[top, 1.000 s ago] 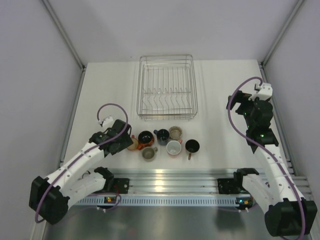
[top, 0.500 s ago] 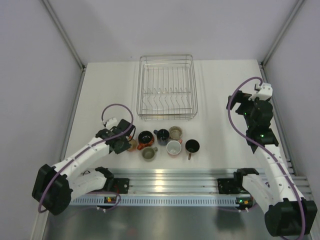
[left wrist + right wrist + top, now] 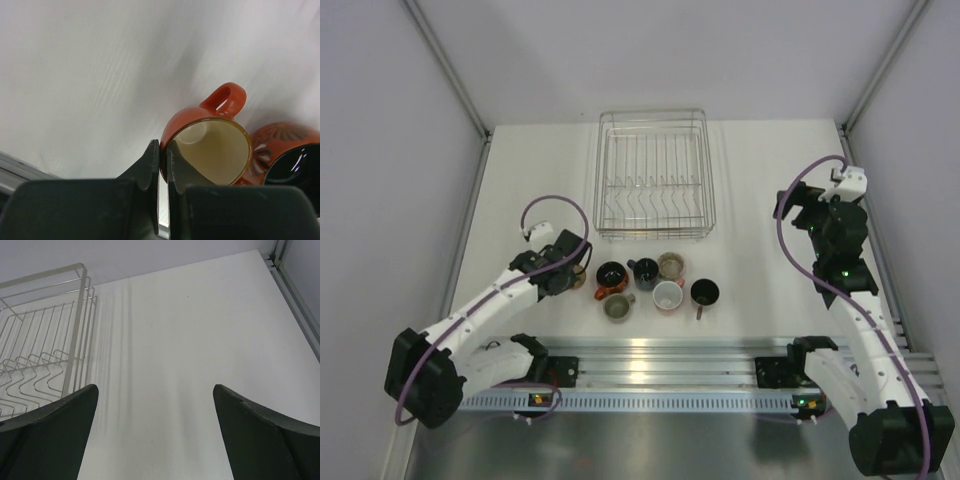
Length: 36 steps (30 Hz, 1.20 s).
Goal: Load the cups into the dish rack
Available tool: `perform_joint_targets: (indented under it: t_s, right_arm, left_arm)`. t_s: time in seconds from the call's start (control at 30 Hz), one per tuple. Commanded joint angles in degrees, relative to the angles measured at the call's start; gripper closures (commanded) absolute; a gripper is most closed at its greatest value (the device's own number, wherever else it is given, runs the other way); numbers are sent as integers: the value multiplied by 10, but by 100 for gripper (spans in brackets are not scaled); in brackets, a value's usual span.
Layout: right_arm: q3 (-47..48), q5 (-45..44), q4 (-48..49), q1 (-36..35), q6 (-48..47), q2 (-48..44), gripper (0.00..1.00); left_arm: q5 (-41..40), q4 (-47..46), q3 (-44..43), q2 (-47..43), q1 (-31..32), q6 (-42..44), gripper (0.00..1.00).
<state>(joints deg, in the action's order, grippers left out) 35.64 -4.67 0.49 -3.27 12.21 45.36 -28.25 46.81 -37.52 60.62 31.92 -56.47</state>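
In the left wrist view my left gripper (image 3: 162, 145) is shut on the near rim of an orange cup (image 3: 210, 150) with a cream inside, its handle pointing away. Beside it is a second orange cup (image 3: 280, 142) with a black inside. From above, the left gripper (image 3: 576, 274) covers the held cup at the left end of the cluster: orange cup (image 3: 611, 276), dark blue cup (image 3: 644, 269), two olive cups (image 3: 671, 265) (image 3: 617, 307), pink cup (image 3: 667, 296), black cup (image 3: 704, 292). The dish rack (image 3: 652, 175) stands behind them, holding nothing. My right gripper (image 3: 155, 390) hangs open over bare table.
An aluminium rail (image 3: 660, 400) runs along the table's near edge by the arm bases. Grey walls and frame posts close in the left and right sides. The rack's right wall (image 3: 75, 330) is at the left of the right wrist view.
My left gripper has moved in over the leftmost orange cup and shut on its rim. The right arm has stayed still.
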Motion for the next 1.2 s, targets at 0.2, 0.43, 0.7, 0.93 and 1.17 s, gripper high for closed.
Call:
perform_joint_targets:
  t_s: [0.2,0.43,0.7,0.93,1.17]
  right_arm:
    - [6,59,28,-2,2,2,1]
    - [17,201,80,-2,33,37,1]
    - [22,450,424,-9,282,131,1]
    - [51,506,690,-57,477,251,1]
    - [57,528,976,-79,650,364,1]
  left_arm:
    - [-280,-110,-201,-74,1,133,100]
    - [87,-624,-55,-142,-2,328,100]
    - [546,-877,-128,88,-18,184,100]
    - [675,-1253,-178,275,-38,-85,100]
    - [680,-1334,-208,348,-38,-178,100]
